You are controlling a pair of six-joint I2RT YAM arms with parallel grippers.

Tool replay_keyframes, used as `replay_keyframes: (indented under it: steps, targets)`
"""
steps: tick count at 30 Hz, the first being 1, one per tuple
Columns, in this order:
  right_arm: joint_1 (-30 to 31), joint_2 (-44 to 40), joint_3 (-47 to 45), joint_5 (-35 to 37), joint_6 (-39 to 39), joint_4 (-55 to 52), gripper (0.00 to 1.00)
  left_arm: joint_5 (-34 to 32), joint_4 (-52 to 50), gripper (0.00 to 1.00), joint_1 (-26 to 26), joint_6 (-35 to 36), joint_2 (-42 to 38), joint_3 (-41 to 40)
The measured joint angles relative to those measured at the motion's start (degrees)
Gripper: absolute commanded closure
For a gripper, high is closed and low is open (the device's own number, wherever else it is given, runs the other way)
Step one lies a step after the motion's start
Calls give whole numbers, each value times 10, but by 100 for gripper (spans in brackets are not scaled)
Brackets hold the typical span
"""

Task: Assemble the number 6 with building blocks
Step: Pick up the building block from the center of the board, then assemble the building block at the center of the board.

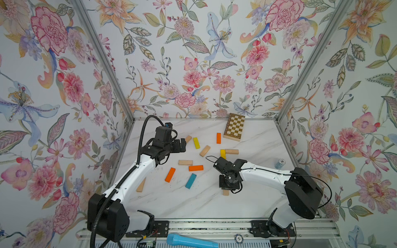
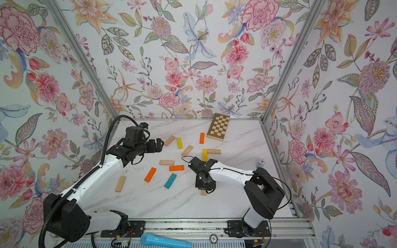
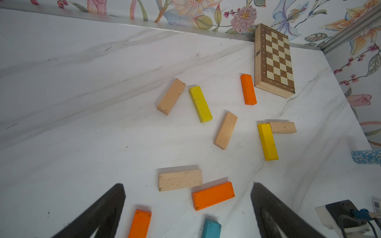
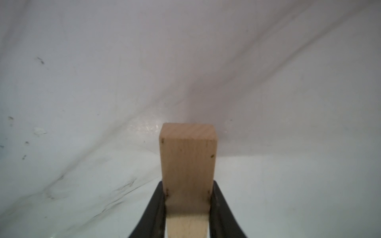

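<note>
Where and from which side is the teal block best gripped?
Mid-length, across its long sides, from straight above. The teal block lies flat and slanted with bare table along both long sides, so jaws turned to its slant should fit.

Bright even light, soft shadows, bent edges, right wrist view blurry

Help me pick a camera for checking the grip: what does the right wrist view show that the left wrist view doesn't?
Only the right wrist view: the beige block clamped in the right gripper. Only the left wrist view: the open left gripper, ten loose blocks and the chequered board. Both: the white marble table.
</note>
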Motion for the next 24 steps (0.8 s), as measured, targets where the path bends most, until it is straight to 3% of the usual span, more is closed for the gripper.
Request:
replay_keyframes:
  steps: [13,24]
  targets:
    - [-64,49,43,-4,-92,-30,80,4,12,1,8,5,3,-2]
    - [-83,127,105,-9,-133,-32,78,24,21,1,19,5,24,-3]
